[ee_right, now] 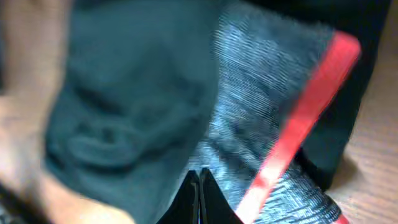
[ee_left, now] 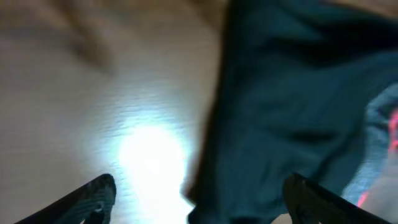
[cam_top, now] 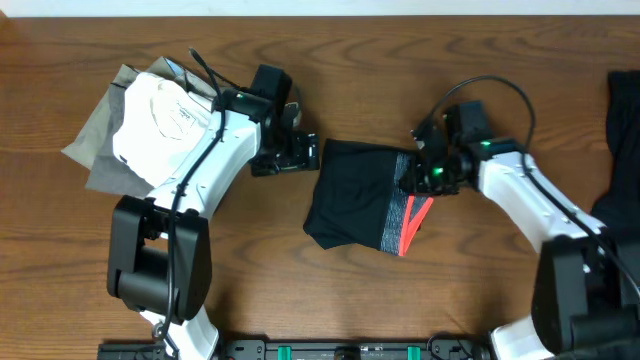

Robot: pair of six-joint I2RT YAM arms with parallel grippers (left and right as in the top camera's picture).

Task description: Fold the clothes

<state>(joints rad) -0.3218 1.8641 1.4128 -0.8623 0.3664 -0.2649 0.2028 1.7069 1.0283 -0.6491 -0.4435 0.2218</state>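
The right gripper (ee_right: 199,180) has its jaws drawn together with no gap, pinched on the grey waistband (ee_right: 261,81) of the one pair of black leggings (cam_top: 355,195), just beside the coral-red edge (ee_right: 305,118). The leggings lie folded into a compact bundle at the middle of the wooden table (cam_top: 400,300), waistband to the right.

The left gripper (ee_left: 199,198) is spread wide, its two fingers (ee_left: 93,196) far apart. It hangs over bare wood just beside the bundle's left edge and holds nothing.

At the far left sits a pile of two pieces: one white garment (cam_top: 160,120) on one grey-brown garment (cam_top: 95,150). Black fabric (cam_top: 625,110) lies at the right edge (one piece or two, I cannot tell).
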